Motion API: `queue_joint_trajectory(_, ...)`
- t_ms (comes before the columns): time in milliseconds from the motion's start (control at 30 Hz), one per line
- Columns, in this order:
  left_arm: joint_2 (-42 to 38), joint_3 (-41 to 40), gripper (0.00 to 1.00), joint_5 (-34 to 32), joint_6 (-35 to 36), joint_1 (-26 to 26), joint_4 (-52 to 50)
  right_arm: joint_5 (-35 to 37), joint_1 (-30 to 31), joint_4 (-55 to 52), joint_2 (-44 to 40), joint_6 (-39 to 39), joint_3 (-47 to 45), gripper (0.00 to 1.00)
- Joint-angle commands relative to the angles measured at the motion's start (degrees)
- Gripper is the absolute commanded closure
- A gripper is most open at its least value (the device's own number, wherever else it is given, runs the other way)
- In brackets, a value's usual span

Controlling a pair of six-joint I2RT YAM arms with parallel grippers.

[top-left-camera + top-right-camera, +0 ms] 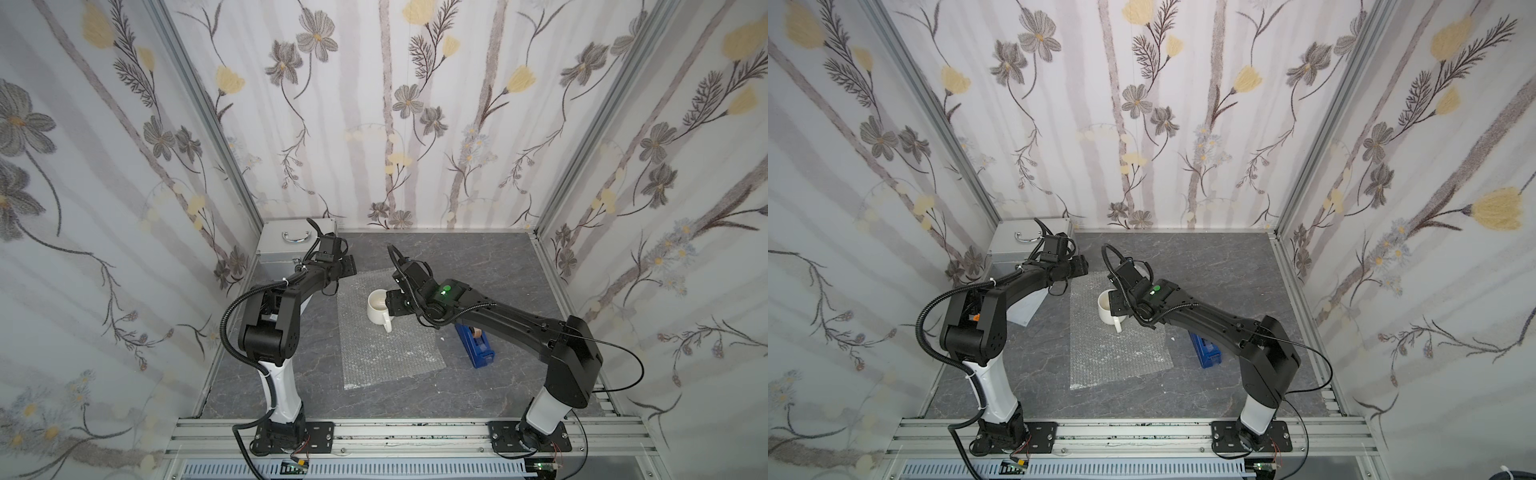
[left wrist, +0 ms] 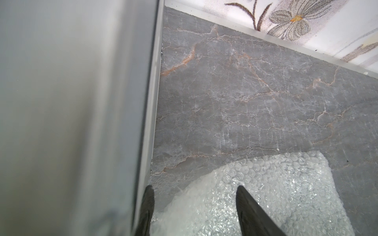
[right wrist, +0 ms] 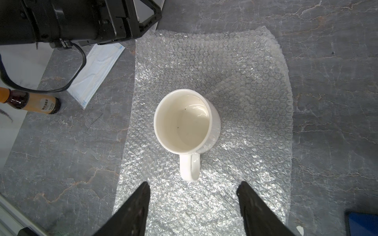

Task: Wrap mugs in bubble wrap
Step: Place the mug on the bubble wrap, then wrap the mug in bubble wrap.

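In both top views the mug (image 1: 379, 309) stands upright and uncovered on the flat bubble wrap (image 1: 388, 353), just beside the right gripper (image 1: 395, 305). The left wrist view shows the left gripper (image 2: 195, 188) spread and empty, a sheet corner below it. In the right wrist view that gripper's jaws gape, empty, the handle just ahead. Wrapping seems barely begun, with all the folding left.

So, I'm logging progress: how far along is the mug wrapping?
Done: the mug stands upright on the spread bubble wrap. In hand: nothing gripped; the right gripper is open near the handle, the left gripper open over the wrap's far corner. Left: all the folding; no wrap covers the mug yet.
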Motion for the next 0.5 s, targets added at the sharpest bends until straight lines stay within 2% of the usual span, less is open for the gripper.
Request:
queue_joint_trajectory(0,0.26,-1.14,0.39,0.21,-0.36,0.13,-7.2,-0.66,-0.26,2.75,-0.67,-0.06,-0.63,0.32)
queue_joint_trajectory(133,0.38,-1.83,0.45,1.33,-0.54,0.13,-6.65,-1.01,-0.45,3.02,-0.93,0.03,-1.03,0.32)
queue_joint_trajectory(400,-0.51,-3.54,0.47,1.94,-1.16,0.04,-6.22,-1.18,-0.61,3.46,-1.38,0.14,-1.78,0.32)
queue_joint_trajectory(467,-1.06,-4.18,0.52,1.49,-1.16,0.04,-6.24,-1.36,-0.71,3.55,-1.31,0.08,-1.99,0.32)
